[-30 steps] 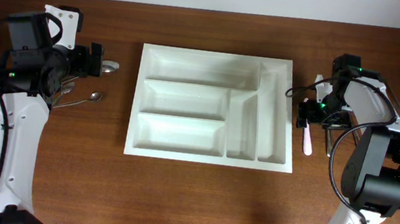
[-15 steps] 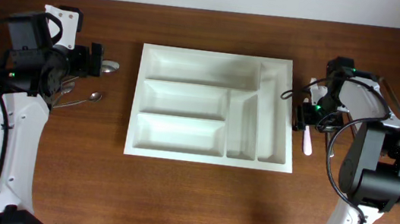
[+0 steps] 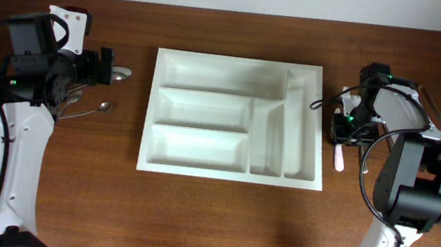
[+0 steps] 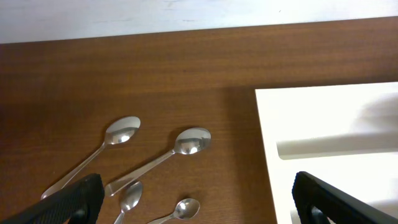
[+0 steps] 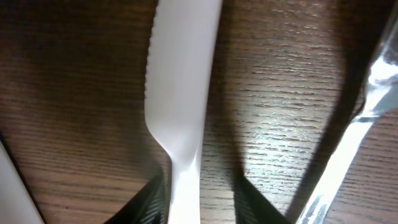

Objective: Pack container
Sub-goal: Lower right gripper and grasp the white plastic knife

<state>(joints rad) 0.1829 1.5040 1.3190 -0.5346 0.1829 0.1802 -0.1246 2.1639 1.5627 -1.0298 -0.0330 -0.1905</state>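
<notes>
The container (image 3: 241,59), a white tray with several compartments, lies in the middle of the table; its corner shows in the left wrist view (image 4: 329,118). A white plastic knife (image 3: 338,157) lies on the wood just right of it. My right gripper (image 3: 340,128) is down over the knife. In the right wrist view the knife (image 5: 180,74) runs between the jaws of the right gripper (image 5: 200,204): the left finger is against the handle and a narrow gap remains at the right finger. My left gripper (image 4: 199,202) hangs wide open over several metal spoons (image 4: 191,142), left of the container.
Metal cutlery (image 5: 348,149) lies close to the right of the knife, also seen as thin pieces (image 3: 437,112) near the right arm. Small spoons (image 3: 104,107) lie beside the left arm. The table's far edge meets a white wall.
The right gripper has settled lower over the white knife and its jaws have narrowed around the handle. The left arm and the spoons have not moved.
</notes>
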